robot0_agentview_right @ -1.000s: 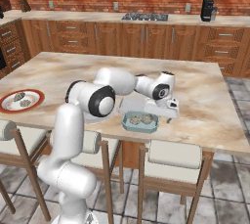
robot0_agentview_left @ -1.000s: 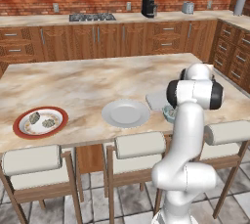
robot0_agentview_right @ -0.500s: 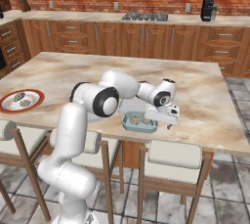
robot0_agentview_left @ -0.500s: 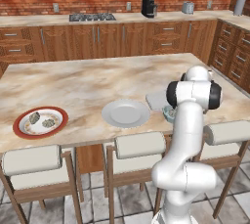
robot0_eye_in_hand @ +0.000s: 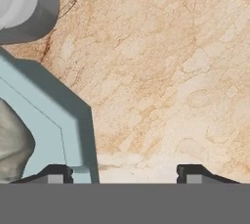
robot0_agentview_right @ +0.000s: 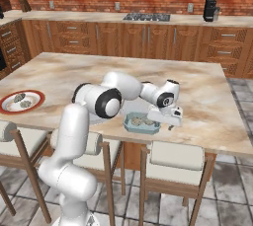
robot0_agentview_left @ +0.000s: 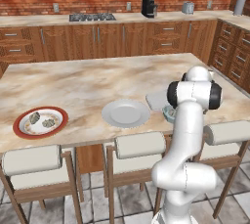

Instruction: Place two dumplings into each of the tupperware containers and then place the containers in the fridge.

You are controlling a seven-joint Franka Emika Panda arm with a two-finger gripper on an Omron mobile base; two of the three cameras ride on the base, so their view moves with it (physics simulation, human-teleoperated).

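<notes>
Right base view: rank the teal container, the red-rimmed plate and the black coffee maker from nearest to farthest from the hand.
1. The teal container, beside the hand at the island's near edge.
2. The red-rimmed plate, far along the island toward the picture's left.
3. The black coffee maker, on the back counter.

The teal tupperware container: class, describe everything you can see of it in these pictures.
The teal tupperware container is a shallow, lidless, plastic-looking tray with clipped corners, lying flat near the marble counter's front edge. Two mottled dumplings lie inside. The gripper hangs beside its right end, jaws apart and holding nothing. In the hand view one fingertip stands over its rim.
</notes>
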